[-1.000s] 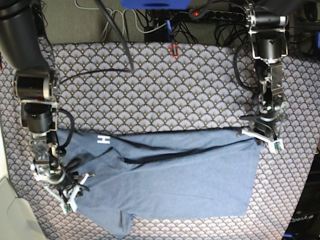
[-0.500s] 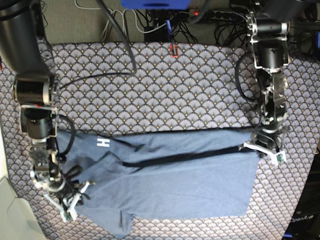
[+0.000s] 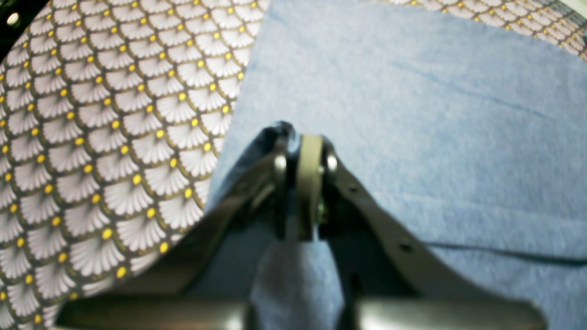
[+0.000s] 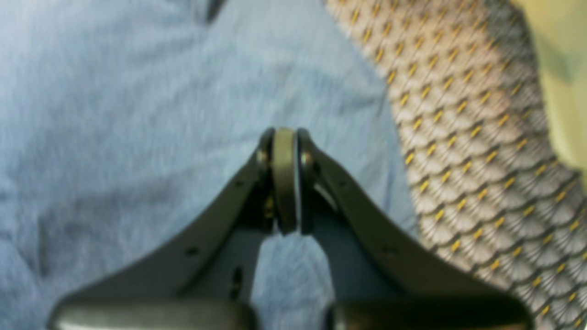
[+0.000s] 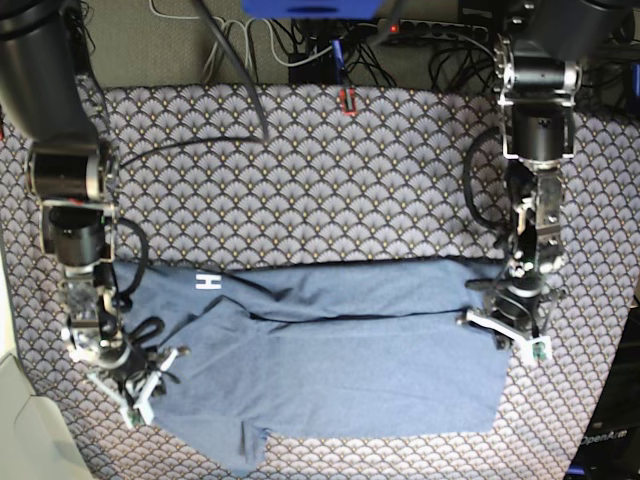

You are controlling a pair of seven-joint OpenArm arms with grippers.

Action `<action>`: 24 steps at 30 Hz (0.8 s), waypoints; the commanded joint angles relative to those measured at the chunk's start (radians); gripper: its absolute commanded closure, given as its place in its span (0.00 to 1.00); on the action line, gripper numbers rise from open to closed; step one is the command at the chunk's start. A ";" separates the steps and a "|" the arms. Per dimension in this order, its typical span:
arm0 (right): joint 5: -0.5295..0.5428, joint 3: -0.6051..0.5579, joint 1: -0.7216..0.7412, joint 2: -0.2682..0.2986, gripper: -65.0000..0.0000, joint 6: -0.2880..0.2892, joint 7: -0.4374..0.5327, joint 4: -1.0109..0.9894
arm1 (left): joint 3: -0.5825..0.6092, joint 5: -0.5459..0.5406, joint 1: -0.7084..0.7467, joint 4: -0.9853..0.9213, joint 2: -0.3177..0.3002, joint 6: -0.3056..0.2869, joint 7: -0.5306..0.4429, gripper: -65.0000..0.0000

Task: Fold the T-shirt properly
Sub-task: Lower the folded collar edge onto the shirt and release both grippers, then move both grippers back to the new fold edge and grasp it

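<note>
Viewing both wrists, I confirm the left gripper (image 3: 305,183) clamped on the T-shirt (image 5: 340,350) and the right gripper shut but empty above it; cables (image 5: 300,45) crowd the bench's (image 5: 350,180) far edge.

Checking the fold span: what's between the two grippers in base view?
Only the T-shirt spans the stretch from the right gripper to the left gripper, with creases across it; nothing else rests on that cloth. The base view shows this.

right pincer (image 4: 285,183) closed above blue t-shirt (image 4: 137,114), scallop-patterned tablecloth (image 4: 481,151) to the right
</note>
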 commanded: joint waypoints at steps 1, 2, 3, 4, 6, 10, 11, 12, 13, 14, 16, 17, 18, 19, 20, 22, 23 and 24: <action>0.009 0.001 0.049 0.011 1.00 -0.011 0.031 0.018 | -0.007 0.000 -0.034 0.015 -0.012 -0.001 -0.029 0.99; 0.009 0.001 0.049 0.011 1.00 -0.011 0.031 0.018 | -0.007 0.000 -0.038 0.015 -0.013 -0.001 -0.029 0.99; 0.009 0.001 0.049 0.011 1.00 -0.011 0.031 0.018 | -0.007 0.000 -0.041 0.014 -0.013 -0.001 -0.029 0.99; 0.009 0.001 0.049 0.011 1.00 -0.011 0.030 0.018 | -0.009 0.000 -0.046 0.009 -0.013 -0.001 -0.029 0.99; 0.009 0.001 0.048 0.021 1.00 -0.011 0.022 0.018 | -0.009 0.000 -0.047 -0.011 -0.016 -0.001 -0.029 0.99; 0.009 0.003 0.048 0.038 1.00 -0.011 -0.001 0.019 | -0.007 0.000 -0.080 -0.064 -0.038 -0.001 -0.029 0.99; 0.009 0.003 0.048 0.049 1.00 -0.011 -0.019 0.019 | -0.007 0.000 -0.084 -0.078 -0.039 -0.001 -0.029 0.98; 0.009 0.003 0.048 0.055 1.00 -0.011 -0.039 0.019 | -0.007 0.000 -0.092 -0.089 -0.039 -0.001 -0.029 0.95; 0.009 0.003 0.048 0.057 1.00 -0.011 -0.065 0.019 | -0.007 0.000 -0.101 -0.101 -0.039 -0.001 -0.029 0.90; 0.009 0.001 0.048 0.058 1.00 -0.011 -0.088 0.019 | -0.006 0.000 -0.109 -0.107 -0.039 -0.001 -0.025 0.83; 0.009 0.003 0.048 0.074 0.99 -0.009 -0.122 0.021 | -0.004 -0.004 -0.110 -0.101 -0.039 -0.001 -0.023 0.72; 0.009 0.004 0.048 0.080 0.97 -0.009 -0.130 0.021 | -0.004 -0.004 -0.110 -0.097 -0.038 -0.001 -0.023 0.68; 0.010 0.004 0.048 0.084 0.93 -0.009 -0.136 0.021 | -0.004 -0.007 -0.110 -0.095 -0.038 -0.001 -0.023 0.65; 0.010 0.004 0.048 0.087 0.90 -0.008 -0.139 0.021 | -0.004 -0.008 -0.110 -0.095 -0.036 -0.001 -0.021 0.65; 0.010 0.006 0.046 0.089 0.86 -0.008 -0.141 0.021 | -0.004 -0.010 -0.107 -0.095 -0.036 -0.001 -0.021 0.65; 0.010 0.006 0.020 0.112 0.79 -0.006 -0.142 0.024 | -0.004 -0.011 -0.101 -0.095 -0.036 -0.001 -0.020 0.64; 0.014 0.007 0.005 0.123 0.75 -0.006 -0.144 0.044 | -0.006 -0.011 -0.098 -0.095 -0.036 -0.001 -0.020 0.64; 0.014 0.007 -0.015 0.127 0.71 -0.006 -0.148 0.070 | -0.010 -0.013 -0.083 -0.092 -0.036 -0.001 -0.020 0.64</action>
